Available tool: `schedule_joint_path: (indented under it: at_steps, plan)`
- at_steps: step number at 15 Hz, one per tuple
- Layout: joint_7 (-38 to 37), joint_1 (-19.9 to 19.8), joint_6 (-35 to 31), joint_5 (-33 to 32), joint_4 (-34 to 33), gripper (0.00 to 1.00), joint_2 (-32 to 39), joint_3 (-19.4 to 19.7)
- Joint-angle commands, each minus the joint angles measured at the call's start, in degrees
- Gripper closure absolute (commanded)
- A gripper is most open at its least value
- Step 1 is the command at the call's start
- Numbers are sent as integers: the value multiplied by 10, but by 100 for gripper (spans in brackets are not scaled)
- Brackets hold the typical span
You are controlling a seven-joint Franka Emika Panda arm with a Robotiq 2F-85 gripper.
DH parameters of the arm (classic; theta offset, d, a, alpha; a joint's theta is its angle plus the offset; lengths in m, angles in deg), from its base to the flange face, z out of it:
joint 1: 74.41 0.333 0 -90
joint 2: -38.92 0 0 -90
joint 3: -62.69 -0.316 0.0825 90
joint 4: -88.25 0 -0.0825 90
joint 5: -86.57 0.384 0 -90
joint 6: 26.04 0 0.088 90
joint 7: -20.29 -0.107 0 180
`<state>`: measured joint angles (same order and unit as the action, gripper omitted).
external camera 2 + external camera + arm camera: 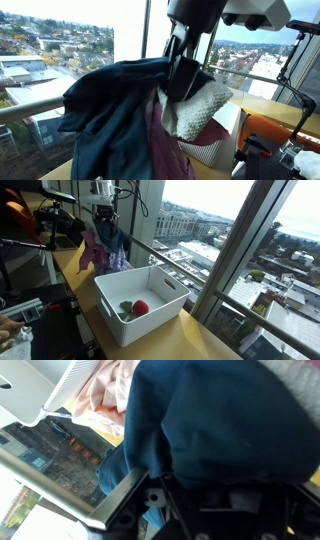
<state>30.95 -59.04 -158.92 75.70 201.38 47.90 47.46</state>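
- Our gripper is clamped shut on a bundle of clothes, blue, maroon and white.
- We have the bundle lifted, hanging near the white basket, not in it.
- The basket holds only a red ball and something green.

Rounded white plastic arm housing, black cylindrical wrist section, black Robotiq gripper with slim jointed fingers, dark metal linkage bars close in wrist view

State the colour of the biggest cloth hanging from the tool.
Dark blue; the cloth shows best in an exterior view.
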Motion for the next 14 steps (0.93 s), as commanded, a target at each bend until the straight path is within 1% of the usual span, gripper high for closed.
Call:
schedule_joint_path:
  at_steps: [1, 5, 6, 7, 14]
  plan:
    - [13, -5, -20, 0, -3, 100, 32, 6]
    - [17, -7, -25, -5, -7, 100, 69, 13]
    - [17, -7, -24, -5, -8, 75, 75, 14]
    - [17, -7, -23, -6, -8, 74, 78, 16]
    - [33, -15, -7, 4, -25, 25, 53, 14]
